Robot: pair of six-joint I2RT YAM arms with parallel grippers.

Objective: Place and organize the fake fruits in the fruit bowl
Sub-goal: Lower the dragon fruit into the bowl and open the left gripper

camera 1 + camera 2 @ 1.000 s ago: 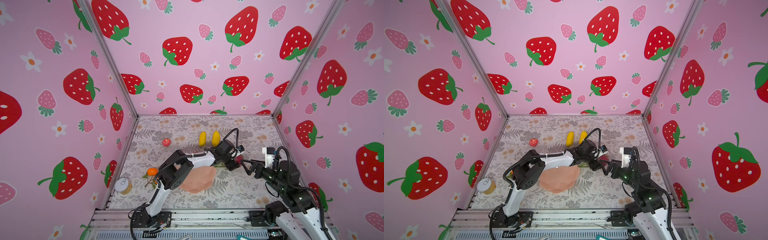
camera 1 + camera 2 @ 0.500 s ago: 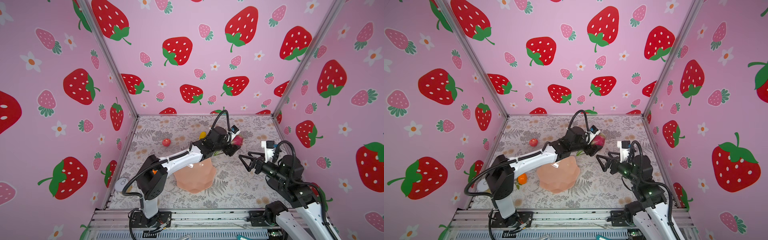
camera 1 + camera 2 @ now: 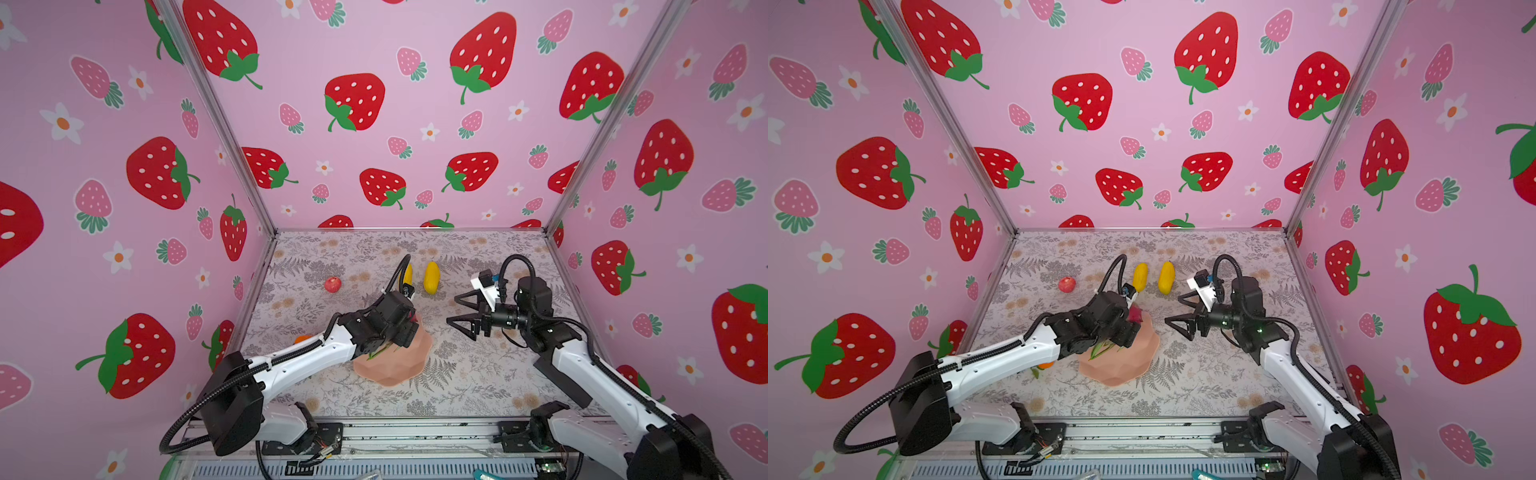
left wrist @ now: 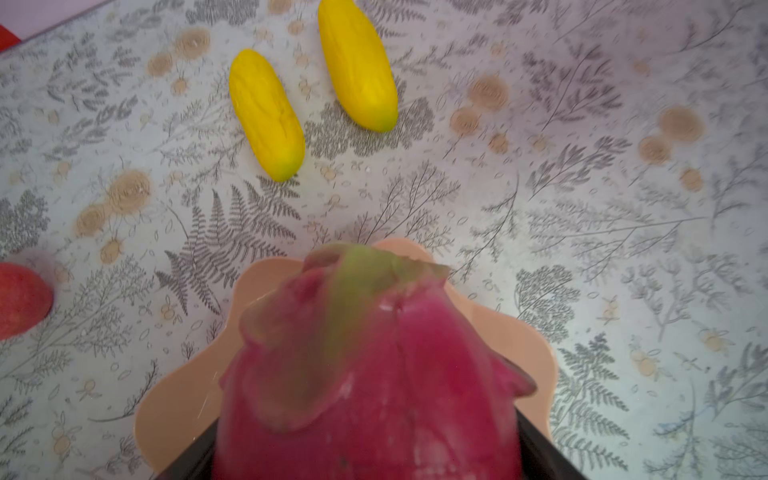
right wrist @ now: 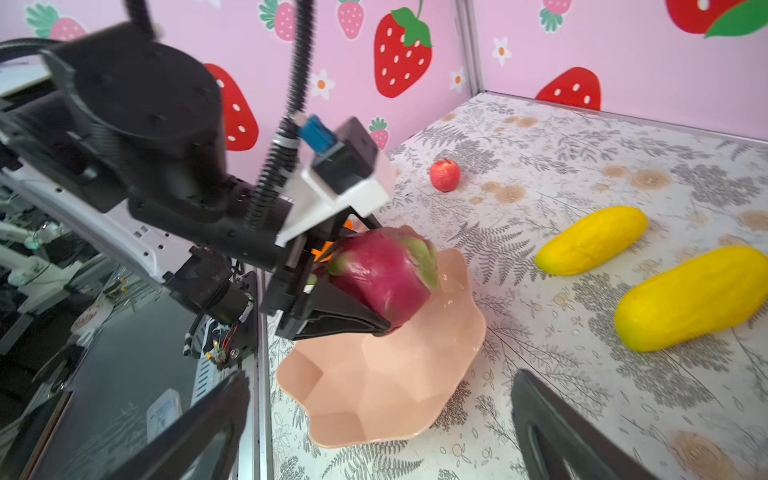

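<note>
Nearest me, low in the middle of both top views, the fruit bowl (image 3: 399, 368) sits on the tabletop (image 3: 478, 386). Just left of it, one small orange (image 3: 302, 338) peeks out from behind my left arm. Over the bowl's far edge my left gripper (image 5: 374, 274) pinches the dragon fruit (image 5: 386, 270); I cannot tell whether the fruit touches the bowl. Right of centre, my right gripper (image 3: 451, 310) hangs spread wide and empty beside the bowl. Farther back the red round fruit (image 3: 333, 284) lies left of centre, and the two yellow fruits (image 3: 432, 277) lie side by side, apart, at centre.
</note>
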